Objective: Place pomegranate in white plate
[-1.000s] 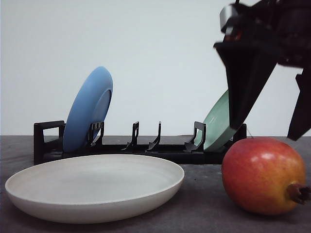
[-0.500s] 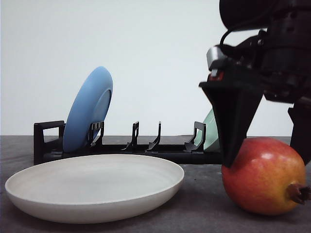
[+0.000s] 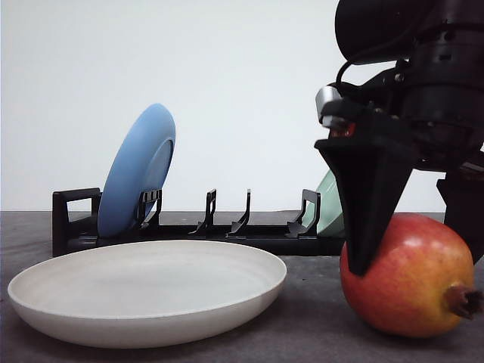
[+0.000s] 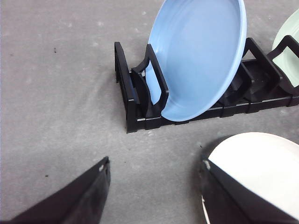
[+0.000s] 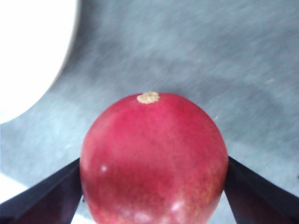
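The pomegranate (image 3: pixel 412 280) is red with a yellow-orange blush. It rests on the dark table at the right, its brown crown nub pointing right. My right gripper (image 3: pixel 416 265) has come down over it and is closing on it, one black finger on each side, close against the skin. In the right wrist view the pomegranate (image 5: pixel 154 158) spans the whole gap of the right gripper (image 5: pixel 153 161). The white plate (image 3: pixel 144 318) lies flat and empty to the fruit's left, with its rim also in the wrist views (image 5: pixel 28 46) (image 4: pixel 261 163). My left gripper (image 4: pixel 155 161) hangs open over bare table, holding nothing.
A black dish rack (image 3: pixel 189 231) stands behind the white plate. A blue plate (image 3: pixel 140 166) leans on edge in its left end and a pale green plate (image 3: pixel 329 204) in its right end, partly behind my right arm. The grey table (image 4: pixel 56 93) left of the rack is bare.
My right gripper has dropped from above the pomegranate to straddle it, its fingers now low beside the fruit. The pomegranate has shifted slightly left. The plates and rack have not moved.
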Robot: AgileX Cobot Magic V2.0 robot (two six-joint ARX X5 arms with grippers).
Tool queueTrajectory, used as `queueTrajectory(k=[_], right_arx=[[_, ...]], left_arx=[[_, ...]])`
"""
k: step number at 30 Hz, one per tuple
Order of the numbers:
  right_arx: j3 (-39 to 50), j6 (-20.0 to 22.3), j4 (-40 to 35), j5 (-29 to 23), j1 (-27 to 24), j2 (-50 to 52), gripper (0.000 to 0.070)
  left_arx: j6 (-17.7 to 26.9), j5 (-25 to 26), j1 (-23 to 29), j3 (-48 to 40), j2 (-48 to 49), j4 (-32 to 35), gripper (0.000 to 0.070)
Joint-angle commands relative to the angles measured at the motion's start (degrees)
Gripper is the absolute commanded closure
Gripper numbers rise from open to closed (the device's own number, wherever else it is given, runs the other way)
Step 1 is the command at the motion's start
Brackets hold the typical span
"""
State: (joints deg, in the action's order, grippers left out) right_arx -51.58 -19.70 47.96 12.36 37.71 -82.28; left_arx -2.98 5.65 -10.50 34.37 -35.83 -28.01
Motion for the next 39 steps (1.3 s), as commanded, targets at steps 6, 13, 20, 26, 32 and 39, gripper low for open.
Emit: queueTrajectory(k=[6,13,20,26,32,39], right_arx=[[-6.48,5.85,3.36,0.48,1.33,-0.97,0.0247],[-13.7,8.43,3.03,1.79,4.23,-4.77,0.0247],[-21.98,9.61,1.02,1.39,8.6,-13.62,0.0247],[-29.51,11.11,0.24,1.17,11.46,-21.35,0.0247],[-32.09,10.95,-2.74,1.14,12.98,-25.78,0.0247],[-32.09,10.95,-3.03,0.74,13.44,-27.65,0.0247]], left_arx=[[0.59,-0.31,0.0,0.28,-0.2,0.63,0.0346],[0.59,-0.31,0.0,0.28,-0.2,0.63,0.0346],[0.59,-0.31,0.0,0.28,-0.2,0.65,0.0346],[0.59,-0.31,0.0,0.28,-0.2,0.65,0.0346],[0.59,-0.31,0.0,0.28,-0.34,0.63,0.0346],[0.59,-0.31,0.0,0.28,-0.87,0.64,0.0346]])
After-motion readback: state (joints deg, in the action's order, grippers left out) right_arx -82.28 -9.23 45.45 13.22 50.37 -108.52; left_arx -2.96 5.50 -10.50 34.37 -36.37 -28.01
